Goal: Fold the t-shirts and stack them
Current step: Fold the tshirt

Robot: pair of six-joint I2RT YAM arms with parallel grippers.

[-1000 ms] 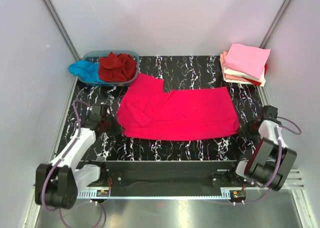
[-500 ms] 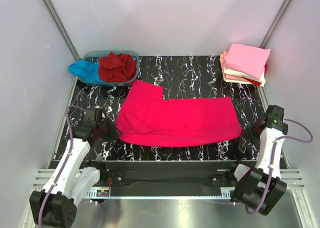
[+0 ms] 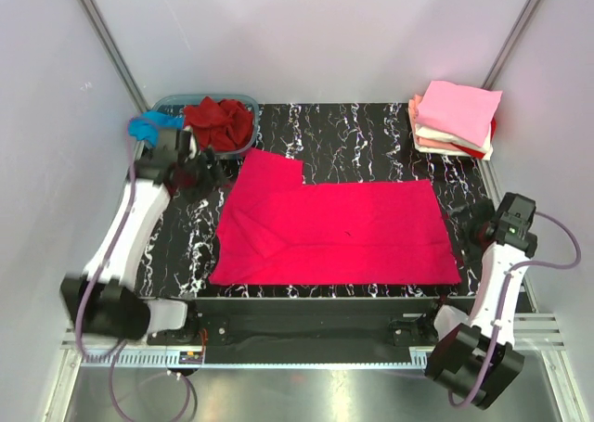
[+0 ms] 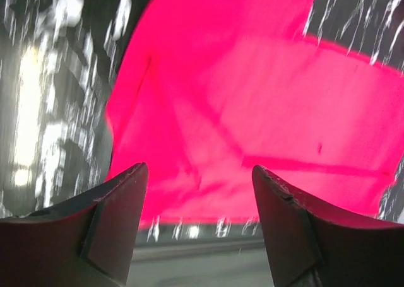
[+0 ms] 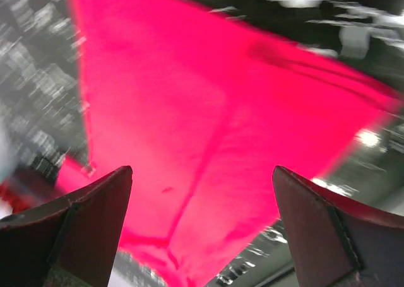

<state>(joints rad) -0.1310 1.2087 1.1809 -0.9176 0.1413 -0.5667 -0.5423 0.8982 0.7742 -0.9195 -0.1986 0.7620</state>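
Left gripper (image 4: 199, 192): I am seeing its jaws standing wide apart and empty, the bright pinkish-red t-shirt (image 3: 343, 232) beyond them. Right gripper (image 5: 202, 199): likewise. The top view is showing that shirt lying flat on the black marbled table (image 3: 371, 134), the folded stack (image 3: 455, 118) back-right and the tub (image 3: 232, 98) back-left.

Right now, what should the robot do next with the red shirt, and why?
Probably bring the left gripper down to pinch the flap sticking out at the red shirt's far-left corner. It and the right gripper are open, off the cloth; that flap spoils the rectangle.
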